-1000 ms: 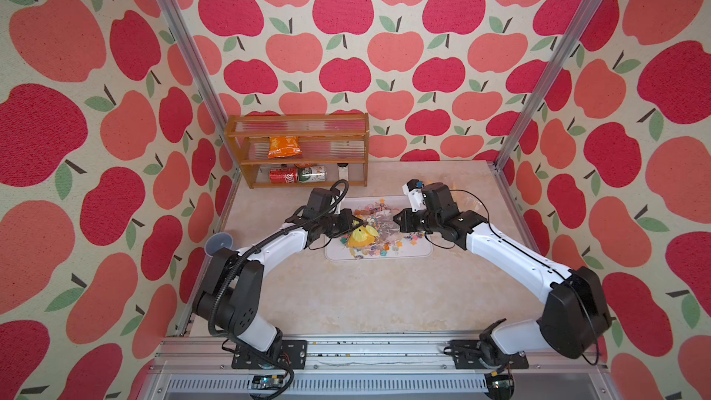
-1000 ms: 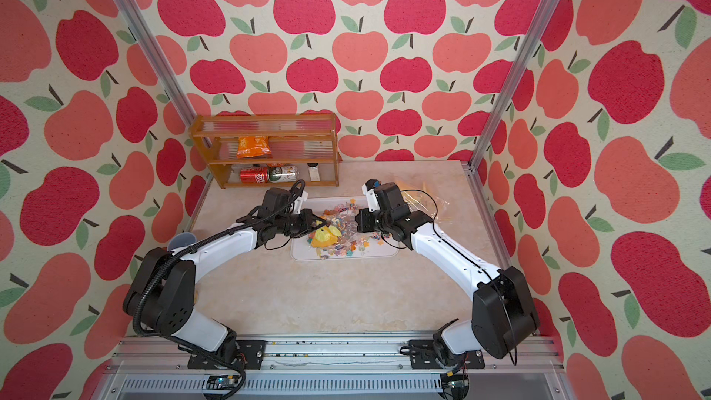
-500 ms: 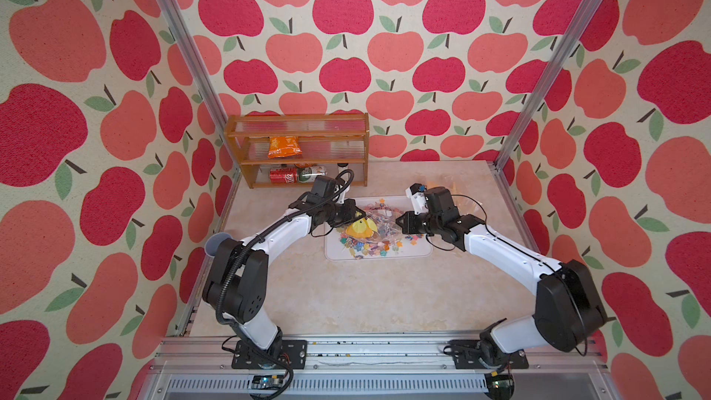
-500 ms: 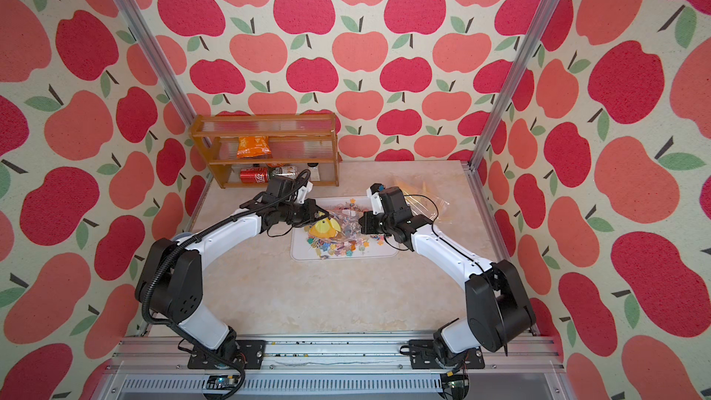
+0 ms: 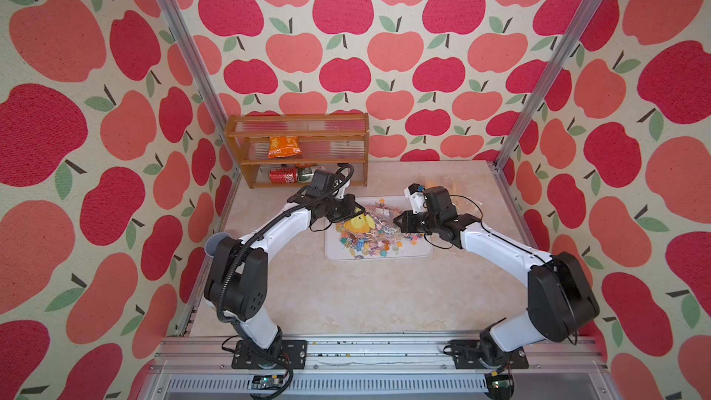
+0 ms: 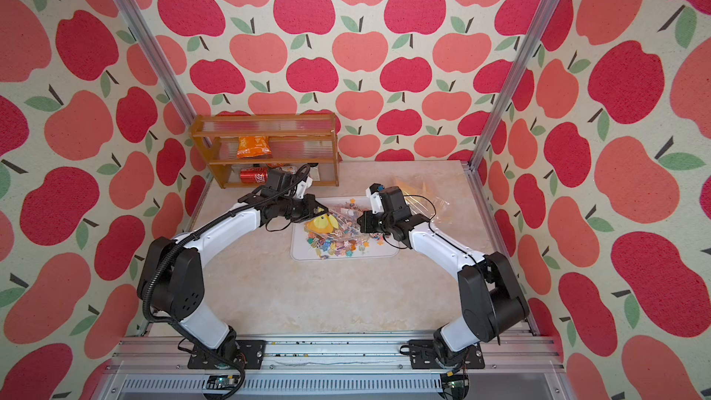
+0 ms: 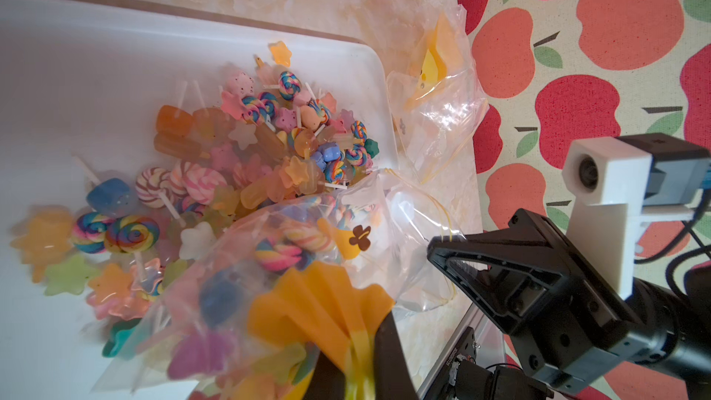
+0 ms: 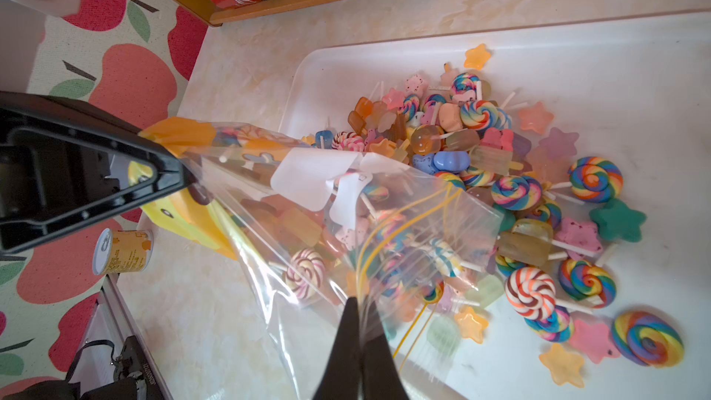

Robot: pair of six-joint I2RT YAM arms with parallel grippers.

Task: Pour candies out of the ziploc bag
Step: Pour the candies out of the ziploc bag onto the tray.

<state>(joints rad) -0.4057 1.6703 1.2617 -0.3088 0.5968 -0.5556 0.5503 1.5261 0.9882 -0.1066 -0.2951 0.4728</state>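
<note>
Left end effector [image 7: 358, 363] is clamped tight on the orange printed corner of the bag [image 8: 384, 225]. Right end effector [image 8: 358, 344] pinches clear film beside a yellow seam. The bag sags between them above the white tray [image 8: 615, 51] on the bench. Most candies [image 8: 481, 140] lie heaped on the tray, some inside the bag. The film looks thin, limp and slippery, and the candies light, hard and likely to roll. Corner pinches seem safest.

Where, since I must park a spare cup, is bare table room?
Free: the beige marble tabletop between the white plastic tray and the front aluminium rail. Crowded: the tray, heaped with multicoloured candies, beneath the clear ziploc bag.
</note>
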